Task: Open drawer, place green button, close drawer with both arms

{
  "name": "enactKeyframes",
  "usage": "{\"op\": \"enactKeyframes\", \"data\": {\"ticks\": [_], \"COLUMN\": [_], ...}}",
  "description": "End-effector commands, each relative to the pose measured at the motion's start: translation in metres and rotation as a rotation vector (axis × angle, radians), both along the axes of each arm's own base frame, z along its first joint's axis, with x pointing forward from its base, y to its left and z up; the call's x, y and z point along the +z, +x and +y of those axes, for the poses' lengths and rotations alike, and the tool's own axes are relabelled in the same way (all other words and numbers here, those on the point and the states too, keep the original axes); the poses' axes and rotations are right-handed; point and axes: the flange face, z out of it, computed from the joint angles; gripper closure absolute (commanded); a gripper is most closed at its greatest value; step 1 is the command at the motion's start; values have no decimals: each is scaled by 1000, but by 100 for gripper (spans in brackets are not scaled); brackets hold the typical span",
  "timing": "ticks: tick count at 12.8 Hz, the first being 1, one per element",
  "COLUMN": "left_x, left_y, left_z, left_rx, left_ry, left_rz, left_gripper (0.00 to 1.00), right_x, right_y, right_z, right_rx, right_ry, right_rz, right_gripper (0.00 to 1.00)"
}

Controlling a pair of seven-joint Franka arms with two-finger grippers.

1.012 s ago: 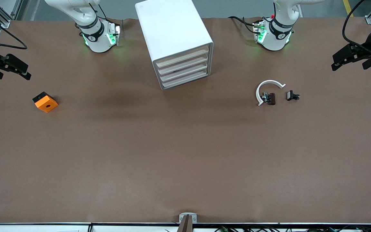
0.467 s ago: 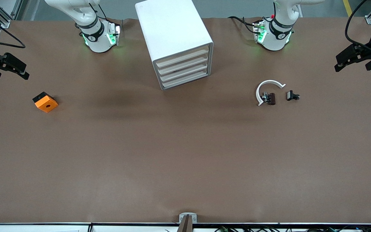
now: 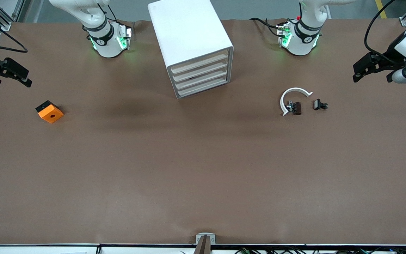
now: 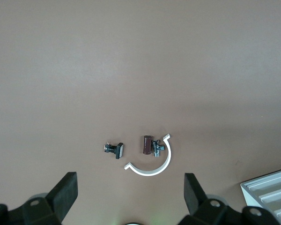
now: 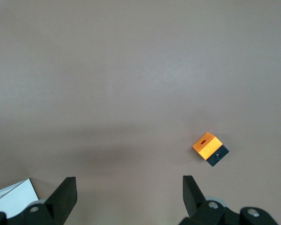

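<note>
The white drawer cabinet (image 3: pixel 192 38) stands between the two arm bases, and all its drawer fronts (image 3: pixel 200 76) are pushed in. The button (image 3: pixel 319 104), a tiny dark part with a pale cap, lies toward the left arm's end; in the left wrist view the button (image 4: pixel 114 149) sits beside a white ring. My left gripper (image 3: pixel 372 74) hangs open over the table's edge at that end, well apart from the button. In its wrist view the left gripper (image 4: pixel 131 187) holds nothing. My right gripper (image 3: pixel 12 82) is open at the right arm's end, and the right gripper (image 5: pixel 129 190) is empty.
A white C-shaped ring (image 3: pixel 291 97) curves around a small brown and metal part (image 3: pixel 295 107) next to the button. An orange cube with a black hole (image 3: pixel 49 112) lies near the right gripper; the orange cube (image 5: pixel 209 147) also shows in the right wrist view.
The left arm's hand has swung in over the table toward the cabinet, with more of its white wrist showing. The right gripper has shifted only slightly. Nothing on the table moved.
</note>
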Motion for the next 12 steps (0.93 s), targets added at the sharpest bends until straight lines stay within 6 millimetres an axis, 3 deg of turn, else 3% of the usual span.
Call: {"op": "enactKeyframes", "data": {"ticks": [1, 2, 4, 6, 8, 12], "left_x": [5, 6, 7, 10, 1, 2], "left_y": [-8, -13, -18, -22, -27, -30], "left_z": [21, 25, 7, 4, 6, 15], "left_rx": [24, 32, 21, 15, 9, 24], "left_ry": [5, 0, 10, 12, 15, 2], "left_rz": [13, 29, 41, 35, 55, 41], "left_gripper": [0, 0, 0, 0, 0, 0], "right_x": [8, 9, 9, 9, 9, 9], "right_y": [-1, -1, -1, -1, -1, -1], "right_z": [-3, -3, -3, -3, -3, -3], "right_rx": [2, 2, 2, 2, 2, 2], "right_ry": [-7, -7, -7, -5, -6, -5], "right_rz": [-10, -10, -10, -10, -9, -10], "right_gripper": [0, 0, 0, 0, 0, 0]}}
